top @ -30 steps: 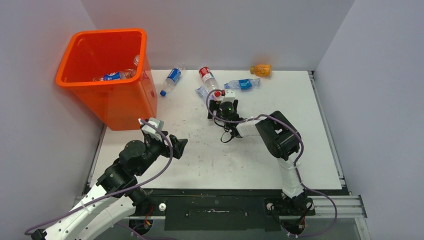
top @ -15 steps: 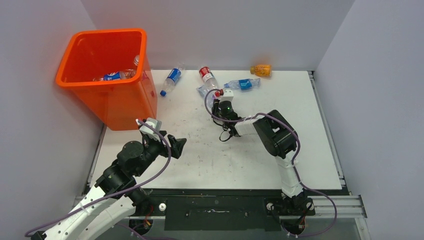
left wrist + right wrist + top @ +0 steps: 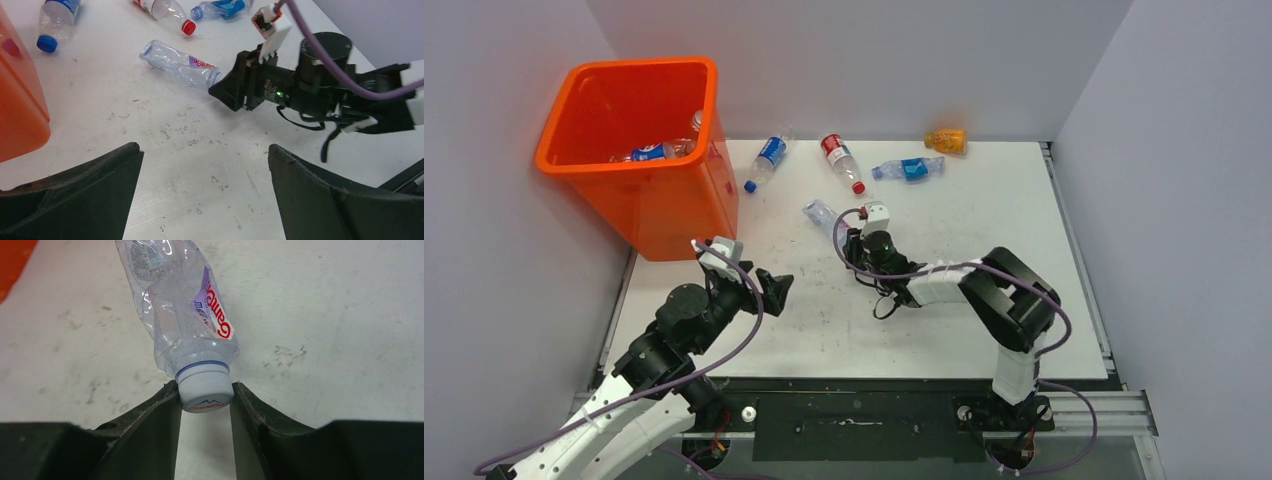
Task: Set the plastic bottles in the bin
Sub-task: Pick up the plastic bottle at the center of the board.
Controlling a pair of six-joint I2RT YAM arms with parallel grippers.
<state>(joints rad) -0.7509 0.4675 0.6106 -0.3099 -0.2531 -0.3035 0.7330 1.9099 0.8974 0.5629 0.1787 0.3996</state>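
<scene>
Near the bench's (image 3: 325, 315) middle, my right gripper (image 3: 205, 389) pinches the clear bottle's (image 3: 180, 315) cap (image 3: 206, 396); I should lift slowly, avoiding swing.

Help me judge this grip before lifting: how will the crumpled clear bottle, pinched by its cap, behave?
The bottle looks empty and dented, so it is probably light and soft-walled. The right gripper pinches only the cap, so the body may droop or swing. The small round cap could twist or slip out.
</scene>
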